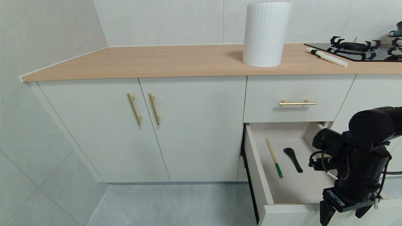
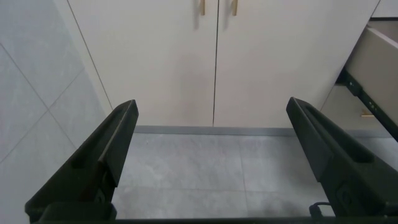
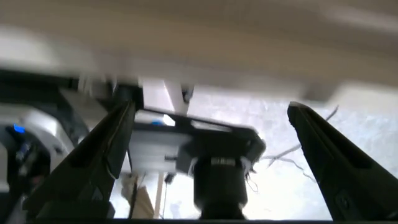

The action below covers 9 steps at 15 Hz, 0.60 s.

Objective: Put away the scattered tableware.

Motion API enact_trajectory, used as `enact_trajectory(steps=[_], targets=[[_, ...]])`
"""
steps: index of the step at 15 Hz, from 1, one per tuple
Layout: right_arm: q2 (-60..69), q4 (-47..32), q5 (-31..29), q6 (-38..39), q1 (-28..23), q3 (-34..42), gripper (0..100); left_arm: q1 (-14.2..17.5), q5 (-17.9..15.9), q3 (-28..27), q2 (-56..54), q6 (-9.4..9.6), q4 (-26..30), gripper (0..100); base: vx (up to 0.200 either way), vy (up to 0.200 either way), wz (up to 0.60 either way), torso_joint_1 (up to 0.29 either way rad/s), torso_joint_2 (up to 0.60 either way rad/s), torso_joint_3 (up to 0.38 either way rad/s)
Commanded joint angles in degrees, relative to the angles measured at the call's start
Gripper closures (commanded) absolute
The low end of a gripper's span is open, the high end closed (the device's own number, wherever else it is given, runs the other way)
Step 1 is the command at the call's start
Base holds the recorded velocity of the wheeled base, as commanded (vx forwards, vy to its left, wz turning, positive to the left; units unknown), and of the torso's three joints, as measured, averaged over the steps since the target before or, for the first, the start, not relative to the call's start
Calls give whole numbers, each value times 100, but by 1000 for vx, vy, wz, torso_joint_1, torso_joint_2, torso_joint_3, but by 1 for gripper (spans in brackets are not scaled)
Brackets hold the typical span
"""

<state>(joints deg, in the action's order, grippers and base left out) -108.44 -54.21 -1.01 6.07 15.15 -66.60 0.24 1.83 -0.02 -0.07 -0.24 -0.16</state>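
The lower drawer (image 1: 256,163) stands pulled out under the wooden counter. Inside it lie a pair of wooden chopsticks with green ends (image 1: 274,158) and a black spoon (image 1: 293,159), side by side. My right gripper (image 1: 344,216) hangs at the drawer's front right corner, fingers pointing down; in the right wrist view the right gripper (image 3: 211,112) is open with nothing between its fingers. A cream utensil with a dark band (image 1: 326,57) lies on the counter beside the hob. My left gripper (image 2: 211,109) is open and empty, low over the floor, facing the cabinet doors.
A tall white ribbed canister (image 1: 266,34) stands on the counter above the drawers. A black gas hob (image 1: 358,48) is at the far right. The upper drawer (image 1: 298,103) is closed. The open drawer's side (image 2: 379,56) juts out beside the left arm.
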Motion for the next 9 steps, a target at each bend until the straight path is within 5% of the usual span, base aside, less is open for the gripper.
enact_trajectory(steps=[1, 9], targets=[[-37, 121, -31, 35, -179, -11, 0, 2, 2, 2, 7, -2, -2, 0, 0, 0, 0, 0, 0, 0], [-90, 1642, -453, 360, -338, 209, 0, 2, 2, 2, 7, -2, -2, 0, 0, 0, 0, 0, 0, 0]])
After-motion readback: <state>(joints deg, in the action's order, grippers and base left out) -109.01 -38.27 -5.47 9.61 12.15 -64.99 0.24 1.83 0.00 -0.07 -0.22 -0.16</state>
